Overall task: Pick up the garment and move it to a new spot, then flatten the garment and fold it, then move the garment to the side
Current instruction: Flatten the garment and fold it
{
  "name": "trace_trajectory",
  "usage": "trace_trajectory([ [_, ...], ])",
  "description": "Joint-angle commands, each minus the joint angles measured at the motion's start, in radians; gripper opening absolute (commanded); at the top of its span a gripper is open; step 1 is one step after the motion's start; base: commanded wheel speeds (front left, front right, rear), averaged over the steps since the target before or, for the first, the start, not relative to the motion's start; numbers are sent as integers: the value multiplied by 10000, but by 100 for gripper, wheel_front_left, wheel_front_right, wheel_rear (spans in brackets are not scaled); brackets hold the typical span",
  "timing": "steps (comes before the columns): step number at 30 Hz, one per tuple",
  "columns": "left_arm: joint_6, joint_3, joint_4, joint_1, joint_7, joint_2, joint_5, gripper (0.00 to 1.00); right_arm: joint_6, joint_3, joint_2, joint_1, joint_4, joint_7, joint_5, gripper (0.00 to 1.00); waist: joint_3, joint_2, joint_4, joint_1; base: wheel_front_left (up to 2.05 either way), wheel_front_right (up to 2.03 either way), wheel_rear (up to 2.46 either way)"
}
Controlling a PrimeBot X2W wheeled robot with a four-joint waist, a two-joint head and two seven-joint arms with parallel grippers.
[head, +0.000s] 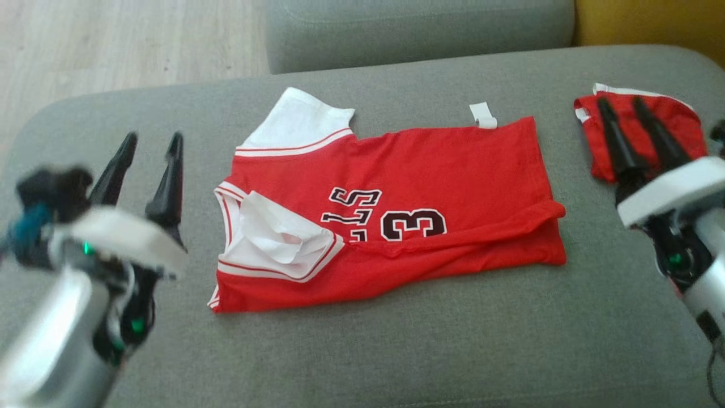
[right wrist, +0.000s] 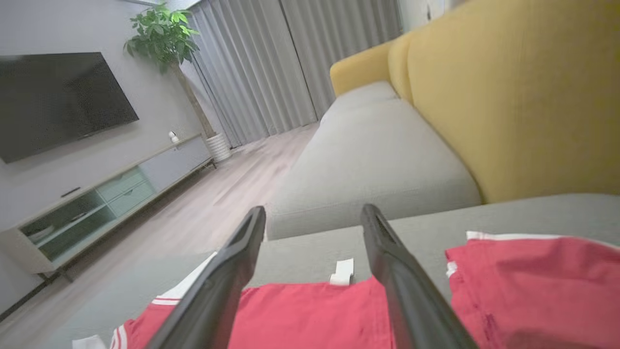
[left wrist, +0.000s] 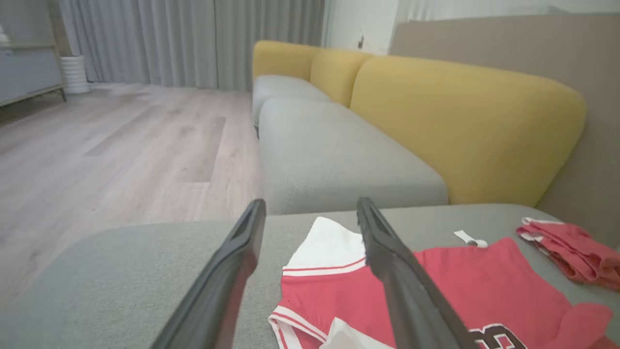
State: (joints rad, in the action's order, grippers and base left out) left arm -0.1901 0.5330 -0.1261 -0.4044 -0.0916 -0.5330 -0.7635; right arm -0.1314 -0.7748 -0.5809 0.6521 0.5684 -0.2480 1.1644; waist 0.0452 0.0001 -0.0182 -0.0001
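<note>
The red jersey lies lengthwise between both claws: left claw off its collar end, right claw off its hem, both spread open, empty.

I get soft, even, bright light with faint shadows. The left gripper looks blurred in head view; wrist views bend at edges.
</note>
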Motion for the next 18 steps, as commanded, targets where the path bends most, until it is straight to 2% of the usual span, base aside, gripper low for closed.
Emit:
trace_trajectory([
  [1,-310,-695,559,-20,-634,-288,156,100,7,731,50,-399,-274,-131,-856,100,-91,-1,68,1,0,0,0],
  [4,-872,-858,1057,940,-1414,-193,634,100,7,2153,603,-1587,-644,-134,-2524,100,-199,-1,113,1,0,0,0],
  [7,-1228,-1158,1484,1839,-1660,84,1082,100,7,3321,1218,-2813,-1105,-135,-4001,100,-266,-1,126,1,0,0,0],
  [10,-1510,-1887,1864,2915,-1696,682,2004,100,7,4315,1875,-4052,-1434,-136,-5455,100,-251,-1,92,1,0,0,0],
  [13,-1401,-2319,1917,3659,-1698,1255,2420,100,7,4801,2307,-4595,-1471,-67,-6204,100,-208,-1,50,1,0,0,0],
  [18,-812,-2599,1639,4055,-1700,1893,2894,100,7,5237,2808,-4853,-1691,495,-6873,100,-133,-1,47,1,0,0,0],
])
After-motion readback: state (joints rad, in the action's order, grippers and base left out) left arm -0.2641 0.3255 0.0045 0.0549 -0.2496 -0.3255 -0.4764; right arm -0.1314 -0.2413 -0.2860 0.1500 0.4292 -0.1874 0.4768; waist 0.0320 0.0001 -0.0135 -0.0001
